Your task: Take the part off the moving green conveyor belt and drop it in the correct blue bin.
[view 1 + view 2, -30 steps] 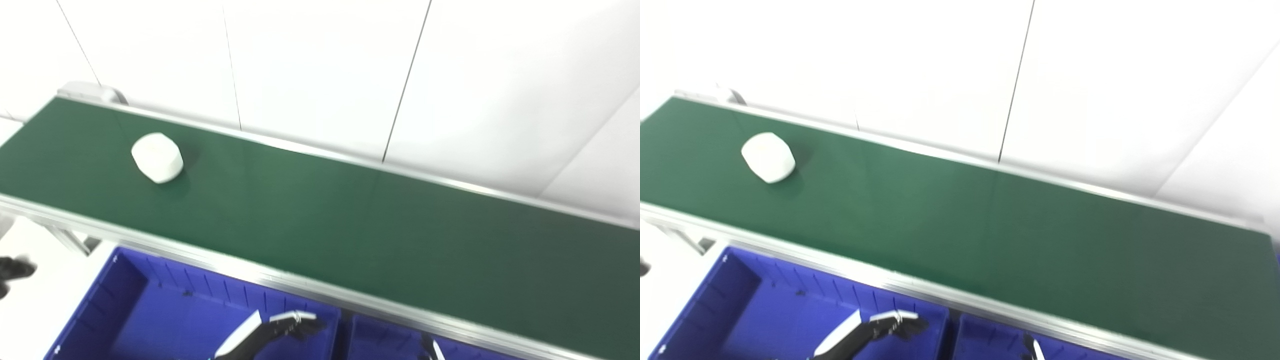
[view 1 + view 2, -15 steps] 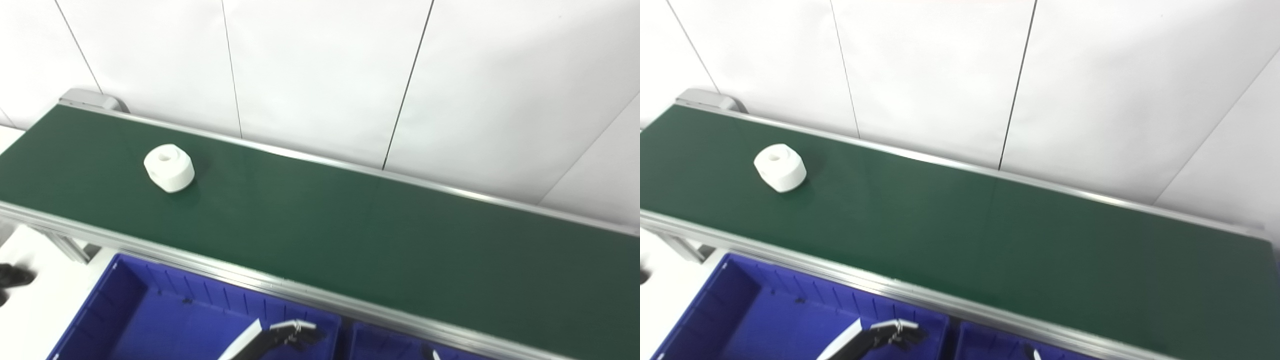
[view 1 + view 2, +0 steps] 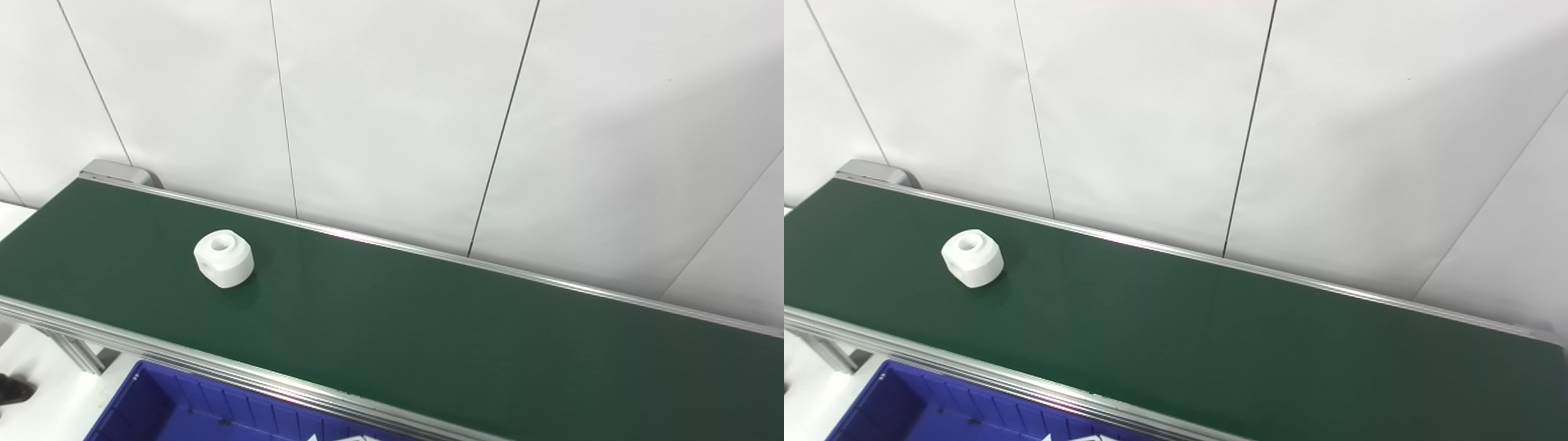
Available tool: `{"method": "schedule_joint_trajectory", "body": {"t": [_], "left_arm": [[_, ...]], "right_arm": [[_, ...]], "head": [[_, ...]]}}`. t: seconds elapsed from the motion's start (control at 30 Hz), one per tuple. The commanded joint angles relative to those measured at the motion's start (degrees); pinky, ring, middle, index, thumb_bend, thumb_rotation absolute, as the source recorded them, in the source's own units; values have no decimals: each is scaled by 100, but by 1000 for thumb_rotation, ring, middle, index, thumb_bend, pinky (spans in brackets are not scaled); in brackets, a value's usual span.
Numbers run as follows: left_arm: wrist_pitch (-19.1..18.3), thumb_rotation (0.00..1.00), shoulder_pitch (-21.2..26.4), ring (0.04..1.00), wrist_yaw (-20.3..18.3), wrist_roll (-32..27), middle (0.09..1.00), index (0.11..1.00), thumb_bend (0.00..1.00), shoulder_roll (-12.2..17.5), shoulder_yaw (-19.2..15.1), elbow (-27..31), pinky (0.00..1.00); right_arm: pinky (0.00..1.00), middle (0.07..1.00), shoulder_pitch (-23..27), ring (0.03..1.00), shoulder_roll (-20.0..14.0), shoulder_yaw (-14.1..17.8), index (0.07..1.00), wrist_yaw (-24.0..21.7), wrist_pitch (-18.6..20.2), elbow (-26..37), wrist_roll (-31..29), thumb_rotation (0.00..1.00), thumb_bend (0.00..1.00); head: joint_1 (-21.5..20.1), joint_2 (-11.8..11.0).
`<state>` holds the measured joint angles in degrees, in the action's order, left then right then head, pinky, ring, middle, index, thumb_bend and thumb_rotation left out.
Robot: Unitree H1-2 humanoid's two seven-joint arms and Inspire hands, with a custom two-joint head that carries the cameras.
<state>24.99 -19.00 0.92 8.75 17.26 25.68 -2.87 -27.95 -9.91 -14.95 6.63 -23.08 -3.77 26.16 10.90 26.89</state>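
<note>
White part (image 3: 223, 258) sits on the green conveyor belt (image 3: 429, 331), toward the belt's left end, roughly midway between the belt's far rail and near rail, well apart from both. It's a chunky rounded block with a round hole on top, hole facing up, resting flat, nothing touching it

Blue bin (image 3: 159, 410) is just below the belt's near rail, under the left stretch of the belt; only its upper left corner and ribbed inner wall show. A second bin can't be seen now, so which one is the correct one can't be told from here. White panelled wall (image 3: 392, 122) runs behind the belt's far rail

Robot hand state: neither left nor right robot hand is properly in frame. There's a tiny pale sliver at the bottom edge below the belt's near rail, too small to say what it is or how far open anything is. So cannot tell, nothing visibly held

Step, as a guess: pre-grasp, waiting and tracking the part; pick not yet started, drop not started, task near its beginning

Next move likely calls for bringing a robot hand up over the near rail and onto the belt, fingers spread wide enough for the block, timed to where the part will be since the belt moves. Top-down or side pinch across the rounded body looks workable. Risk: mistiming and nudging the part
</note>
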Motion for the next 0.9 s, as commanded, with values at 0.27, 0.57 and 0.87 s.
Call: {"method": "schedule_joint_trajectory", "body": {"t": [0.27,0.57,0.87], "left_arm": [[193,275,-285,677,-608,-1128,742,708,902,104,-573,1723,609],[181,248,21,675,-982,-1069,761,717,909,71,-1295,2339,599],[-304,266,843,791,-1211,-486,838,789,867,192,-1851,2637,722]], "right_arm": [[773,951,15,899,57,8,961,6,-176,201,-124,324,900],[810,958,56,919,43,-44,979,10,-275,252,-70,324,880],[850,956,-6,934,80,-41,983,-54,-85,574,-101,350,884]], "head": [[43,145],[-228,563],[-465,1311]]}}
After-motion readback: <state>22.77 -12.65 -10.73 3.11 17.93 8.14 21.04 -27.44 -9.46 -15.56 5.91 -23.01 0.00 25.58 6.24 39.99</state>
